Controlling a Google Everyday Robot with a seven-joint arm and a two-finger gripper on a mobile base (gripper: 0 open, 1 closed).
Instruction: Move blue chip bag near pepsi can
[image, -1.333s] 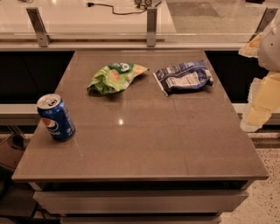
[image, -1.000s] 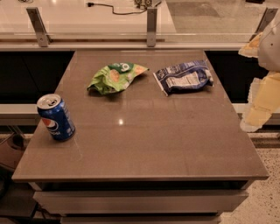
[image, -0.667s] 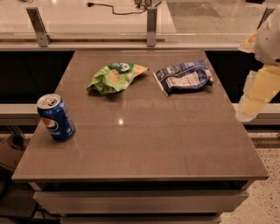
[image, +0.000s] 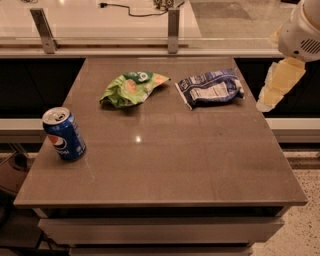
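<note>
The blue chip bag (image: 210, 88) lies crumpled at the back right of the brown table (image: 175, 160), its white label panel facing up. The pepsi can (image: 64, 134) stands upright near the table's left edge, far from the bag. My gripper (image: 270, 97) hangs in the air just off the table's right edge, a little to the right of the blue chip bag and not touching it. It holds nothing that I can see.
A light green chip bag (image: 131, 88) lies at the back middle of the table, left of the blue bag. Behind the table runs a white counter (image: 100, 20) with two metal posts (image: 173, 30). Speckled floor (image: 305, 215) shows at the lower right.
My arm and gripper have moved left and slightly up, from the right border toward the table's right edge near the blue chip bag. The bags and the can have not moved.
</note>
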